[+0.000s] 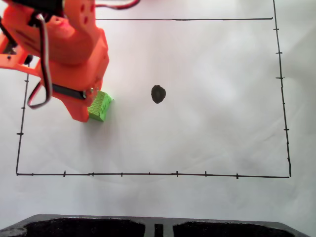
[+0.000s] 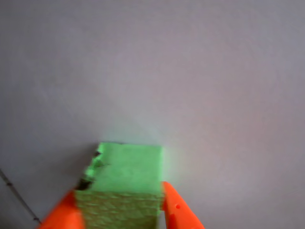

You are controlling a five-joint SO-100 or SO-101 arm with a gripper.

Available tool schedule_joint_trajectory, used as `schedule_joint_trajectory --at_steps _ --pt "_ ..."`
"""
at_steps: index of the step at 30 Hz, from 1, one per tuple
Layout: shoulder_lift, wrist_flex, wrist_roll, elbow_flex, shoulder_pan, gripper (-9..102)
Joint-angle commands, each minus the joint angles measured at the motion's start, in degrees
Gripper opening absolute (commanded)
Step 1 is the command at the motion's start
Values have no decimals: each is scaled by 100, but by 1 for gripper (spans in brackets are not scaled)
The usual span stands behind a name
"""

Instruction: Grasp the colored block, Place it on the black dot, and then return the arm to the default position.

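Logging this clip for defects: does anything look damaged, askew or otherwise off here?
One small thing: the green block, held between the orange pincer fingers, has a ragged, chipped upper-left edge in the wrist view, as if foam were torn away. In the fixed view it sits tilted, left of the black dot. Otherwise nothing stands out.

Beneath me lies white paper (image 1: 207, 138) ruled with a thin black border line (image 1: 148, 174) carrying tick marks, and a dark, black-rimmed object (image 1: 158, 227) sits along the paper's near edge in the fixed view.
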Motion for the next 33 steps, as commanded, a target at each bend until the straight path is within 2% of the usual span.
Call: schedule_joint_trajectory --at_steps 1,13,22,33 --pt "132 79 -26 -211 88 13" --pt "686 694 97 -246 -185 11" --pt "949 1134 404 -316 -1134 11" --pt "387 1608 563 -844 -2118 11"
